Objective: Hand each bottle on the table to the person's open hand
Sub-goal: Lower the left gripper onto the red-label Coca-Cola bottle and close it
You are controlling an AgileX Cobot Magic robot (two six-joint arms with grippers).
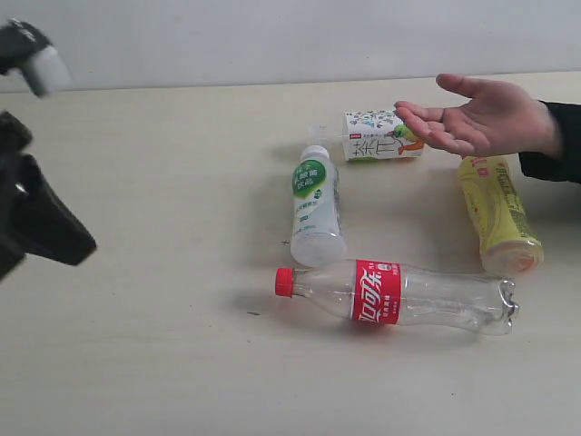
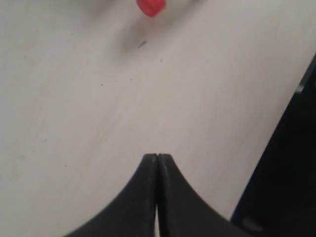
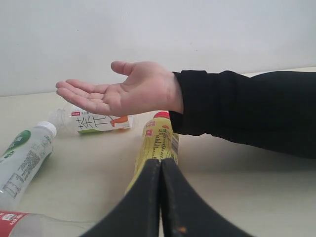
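Four bottles lie on the table (image 1: 145, 182). The red-capped cola bottle (image 1: 399, 292) is nearest, the cloudy white green-label bottle (image 1: 315, 207) behind it, the yellow tea bottle (image 1: 497, 214) at right, and the short floral-label bottle (image 1: 381, 135) at the back. The person's open hand (image 1: 472, 116) hovers palm up over the floral and tea bottles. My left gripper (image 2: 157, 156) is shut and empty above bare table at the far left; the cola's red cap (image 2: 150, 7) lies ahead of it. My right gripper (image 3: 160, 161) is shut and empty, with the tea bottle (image 3: 159, 138) just beyond its tips and the hand (image 3: 121, 91) above.
The person's black-sleeved forearm (image 3: 242, 111) reaches in from the right, over the tea bottle's far end. In the exterior view the left arm (image 1: 32, 213) shows as a dark blurred shape at the left edge. A pale wall (image 1: 290, 36) stands behind the table.
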